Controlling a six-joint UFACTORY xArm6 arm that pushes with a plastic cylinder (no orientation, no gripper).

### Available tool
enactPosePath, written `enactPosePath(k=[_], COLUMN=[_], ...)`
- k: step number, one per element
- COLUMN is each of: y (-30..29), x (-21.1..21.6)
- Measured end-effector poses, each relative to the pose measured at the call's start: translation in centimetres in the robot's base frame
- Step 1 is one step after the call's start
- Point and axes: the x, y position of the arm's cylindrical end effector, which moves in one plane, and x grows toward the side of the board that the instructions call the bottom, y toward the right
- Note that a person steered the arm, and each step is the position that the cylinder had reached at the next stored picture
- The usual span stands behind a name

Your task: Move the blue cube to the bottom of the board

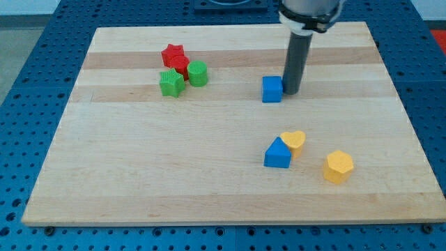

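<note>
The blue cube (272,89) sits on the wooden board (139,167), right of centre in the upper half. My tip (290,92) stands right beside the cube's right side, touching it or nearly so. The dark rod rises straight up from there to the arm at the view's top.
A second blue block with a peaked top (277,154) lies lower, touching a yellow heart (294,141). A yellow hexagon (339,166) lies at the lower right. At the upper left a red star (173,56), a red block below it, a green star (171,83) and a green cylinder (198,72) cluster together.
</note>
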Motion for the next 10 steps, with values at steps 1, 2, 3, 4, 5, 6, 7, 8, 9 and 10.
enactPosePath(k=[1,2,3,4,5,6,7,8,9,10], y=[-2.3,-3.6,-3.9,-4.1,-4.1,-4.1,-4.1,-4.1,-4.3,-4.9], x=[-3.1,-6.2,-8.7,-9.0,-8.9,-6.9,-3.5,0.4,3.9,7.1])
